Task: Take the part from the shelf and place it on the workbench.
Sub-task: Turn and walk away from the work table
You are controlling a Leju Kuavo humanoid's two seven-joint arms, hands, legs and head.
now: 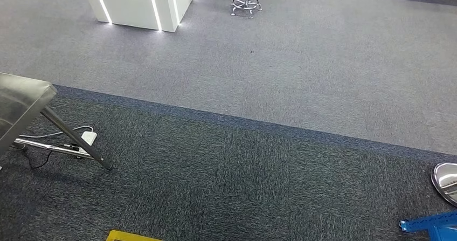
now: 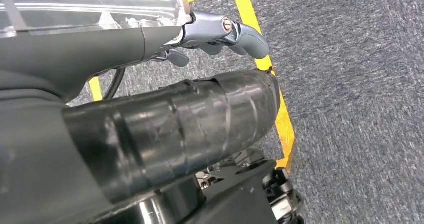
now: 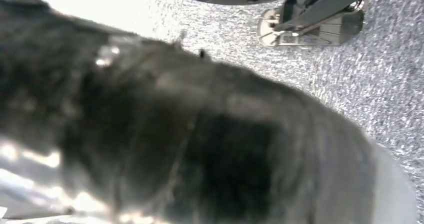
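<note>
1. Part: where it is lying relative to the left hand [image 2: 227, 31] cannot be told; whether that hand's fingers are apart or closed cannot be told either.
2. Risk ahead: the robot, walking on, may be snagging the cable [image 1: 56, 135] on the left hand's side.

left hand [image 2: 220, 31] hangs low; whether its fingers [image 2: 250, 38] are apart or closed cannot be told.

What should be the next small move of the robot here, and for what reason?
Probably turn and walk on until the workbench comes into view. The head view looks down at grey carpet floor, a steel table corner at the left and a blue metal frame at the right. The left hand has a long black wrapped thumb.
</note>
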